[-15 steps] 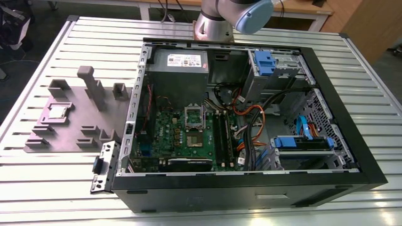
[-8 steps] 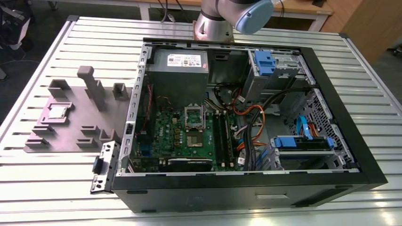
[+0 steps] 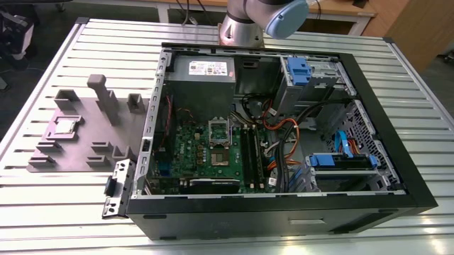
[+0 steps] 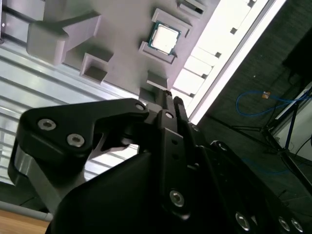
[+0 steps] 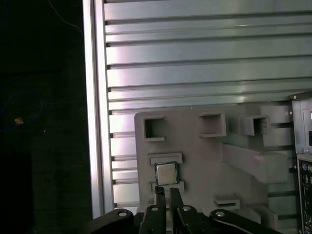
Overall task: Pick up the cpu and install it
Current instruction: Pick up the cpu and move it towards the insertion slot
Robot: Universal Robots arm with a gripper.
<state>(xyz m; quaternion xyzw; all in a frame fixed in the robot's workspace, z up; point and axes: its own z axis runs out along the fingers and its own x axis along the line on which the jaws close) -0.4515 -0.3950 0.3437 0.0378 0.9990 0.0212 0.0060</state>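
First wrist view: the pincer (image 5: pixel 166 191) hangs closed and empty over the grey fixture plate (image 5: pixel 204 156), near the cpu (image 5: pixel 166 173), which lies in a square recess of that plate by the edge of the worktop (image 5: pixel 195 68); the open computer case (image 3: pixel 284 212) stands beside the plate.

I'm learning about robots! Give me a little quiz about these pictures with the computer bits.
1. True or false: the cpu already sits inside the computer case.
2. What does the cpu lie on? A) a grey tray B) the motherboard C) the floor
3. Fill in: in the first wrist view, the gripper is nearest to the ____.
Key: 1 false; 2 A; 3 cpu.
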